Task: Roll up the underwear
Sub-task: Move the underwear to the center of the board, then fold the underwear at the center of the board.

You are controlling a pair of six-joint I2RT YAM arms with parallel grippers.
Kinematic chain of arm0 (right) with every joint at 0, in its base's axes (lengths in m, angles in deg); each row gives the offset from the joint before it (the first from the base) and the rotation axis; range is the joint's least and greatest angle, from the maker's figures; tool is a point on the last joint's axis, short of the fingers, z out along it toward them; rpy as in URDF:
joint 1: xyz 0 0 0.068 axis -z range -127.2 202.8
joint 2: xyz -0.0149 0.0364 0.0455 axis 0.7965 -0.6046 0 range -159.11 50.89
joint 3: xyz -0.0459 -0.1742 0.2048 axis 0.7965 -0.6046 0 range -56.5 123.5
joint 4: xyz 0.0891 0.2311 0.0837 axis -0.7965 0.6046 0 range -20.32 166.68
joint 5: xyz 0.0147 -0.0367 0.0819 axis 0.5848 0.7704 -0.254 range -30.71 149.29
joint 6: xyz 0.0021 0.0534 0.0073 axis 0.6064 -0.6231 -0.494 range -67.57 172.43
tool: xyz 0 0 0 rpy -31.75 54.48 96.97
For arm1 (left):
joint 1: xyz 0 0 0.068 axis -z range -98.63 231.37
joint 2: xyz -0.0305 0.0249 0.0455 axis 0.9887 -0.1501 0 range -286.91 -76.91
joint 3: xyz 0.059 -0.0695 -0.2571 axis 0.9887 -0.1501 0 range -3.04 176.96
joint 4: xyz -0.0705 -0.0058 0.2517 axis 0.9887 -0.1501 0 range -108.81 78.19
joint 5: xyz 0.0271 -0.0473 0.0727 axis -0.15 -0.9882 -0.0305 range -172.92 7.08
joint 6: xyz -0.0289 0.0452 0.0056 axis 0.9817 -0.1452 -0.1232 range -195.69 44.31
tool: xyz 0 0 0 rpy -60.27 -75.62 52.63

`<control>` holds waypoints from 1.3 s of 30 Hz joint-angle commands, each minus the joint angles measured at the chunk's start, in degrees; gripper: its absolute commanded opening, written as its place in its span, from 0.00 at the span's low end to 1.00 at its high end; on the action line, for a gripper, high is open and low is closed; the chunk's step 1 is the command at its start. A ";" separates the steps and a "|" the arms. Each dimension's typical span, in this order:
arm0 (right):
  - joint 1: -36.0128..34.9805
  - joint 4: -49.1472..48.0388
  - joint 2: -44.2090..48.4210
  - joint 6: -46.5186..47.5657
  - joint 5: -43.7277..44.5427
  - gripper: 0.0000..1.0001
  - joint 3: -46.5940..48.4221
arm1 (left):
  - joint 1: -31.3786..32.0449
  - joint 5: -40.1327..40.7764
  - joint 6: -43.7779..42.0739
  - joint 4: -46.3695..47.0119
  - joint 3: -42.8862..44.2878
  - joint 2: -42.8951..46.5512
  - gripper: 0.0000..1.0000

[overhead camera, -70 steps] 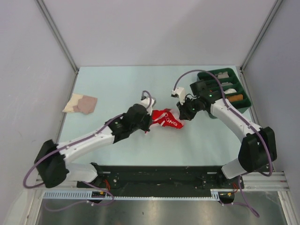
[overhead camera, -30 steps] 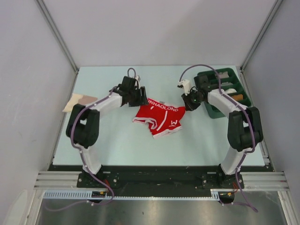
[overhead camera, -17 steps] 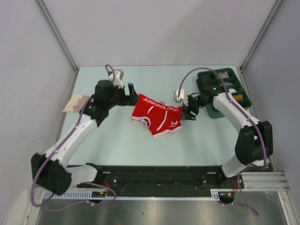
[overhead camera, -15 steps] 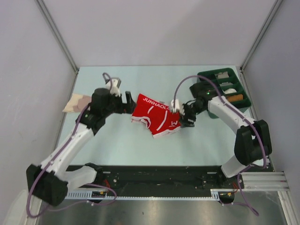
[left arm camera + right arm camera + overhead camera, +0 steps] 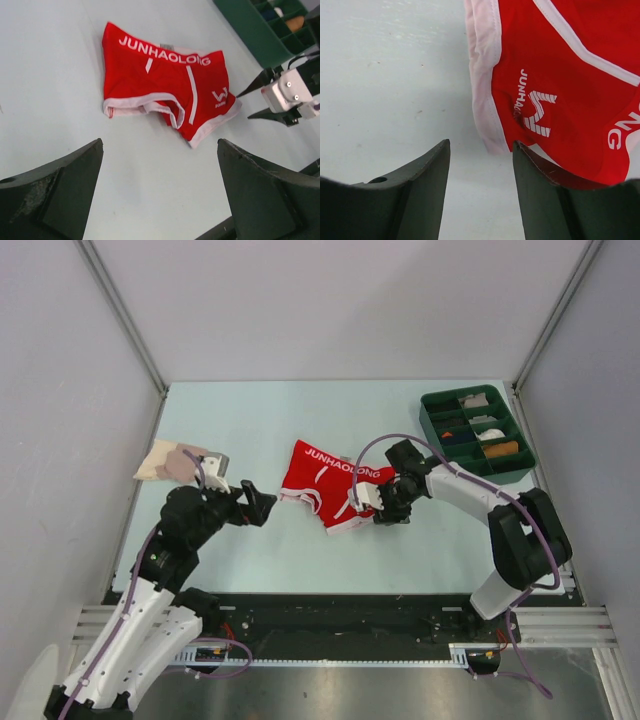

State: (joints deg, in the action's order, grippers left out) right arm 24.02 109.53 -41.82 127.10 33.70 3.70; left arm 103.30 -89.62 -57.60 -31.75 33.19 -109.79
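My left pincer (image 5: 160,145) is spread wide and empty above the table (image 5: 250,420). Its forearm reaches forward and right toward the underwear (image 5: 335,485) but stops short of it. My right pincer (image 5: 480,146) is parted too, at the white-trimmed leg hem, with its arm bent inward from the right. The underwear lies spread mid-table, waistband on the far side.

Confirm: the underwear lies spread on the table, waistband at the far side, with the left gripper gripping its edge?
No. The left gripper is open and apart from the underwear, as the left wrist view shows. The rest holds: it lies spread on the table, waistband at the far side.
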 commanded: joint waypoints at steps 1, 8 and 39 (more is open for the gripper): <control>-0.67 -4.17 -2.56 -1.11 2.47 0.56 -0.53 | -0.49 -4.20 2.13 -0.53 -2.48 0.36 1.00; -1.46 -7.16 -7.22 -2.69 5.71 0.50 -0.79 | -0.40 -5.95 2.65 -2.38 -3.71 3.08 1.00; 2.83 13.78 5.36 -18.59 -20.12 0.66 10.62 | 0.30 -11.68 7.67 10.28 -3.11 -25.63 0.99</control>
State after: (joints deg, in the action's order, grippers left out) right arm 18.89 127.37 -33.36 109.42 19.82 7.70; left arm 103.26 -99.65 -47.26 -25.24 24.41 -127.15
